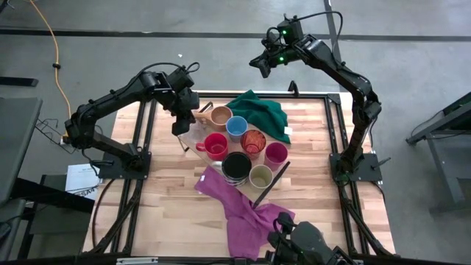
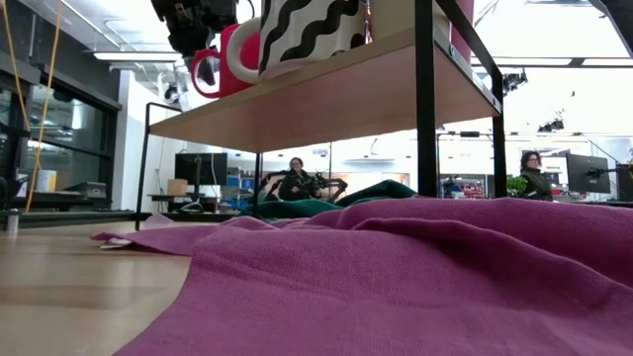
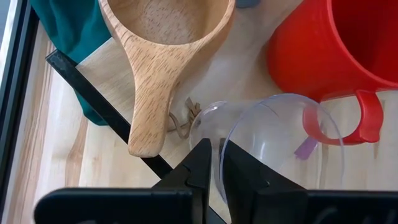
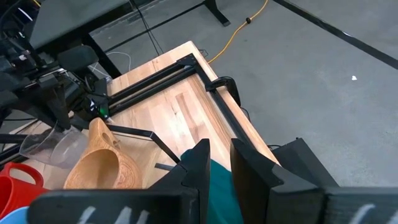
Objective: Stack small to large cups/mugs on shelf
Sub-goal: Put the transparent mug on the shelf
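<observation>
The clear glass cup (image 3: 273, 146) sits at the left end of the shelf (image 1: 193, 138), just beside the red mug (image 3: 336, 50) and the handle of the tan wooden cup (image 3: 163, 56). The left gripper (image 3: 213, 163) is right at it: its two fingers are close together with the glass rim between them, pinching the cup's wall. On the shelf the other cups stand in two rows: tan, blue cup (image 1: 236, 126), orange patterned cup and magenta cup behind, red, black cup (image 1: 236, 165) and olive-beige cup (image 1: 261, 177) in front. From table height the black-and-white wavy side of a mug (image 2: 312, 30) shows on the board. A green cloth (image 1: 261, 112) lies under the shelf's far side and a purple cloth (image 1: 243, 210) spreads from its near side across the table (image 1: 169, 206). The right gripper (image 1: 262, 66) hangs well away, beyond the table's far edge, holding nothing, its fingers (image 4: 199, 163) a small gap apart.
</observation>
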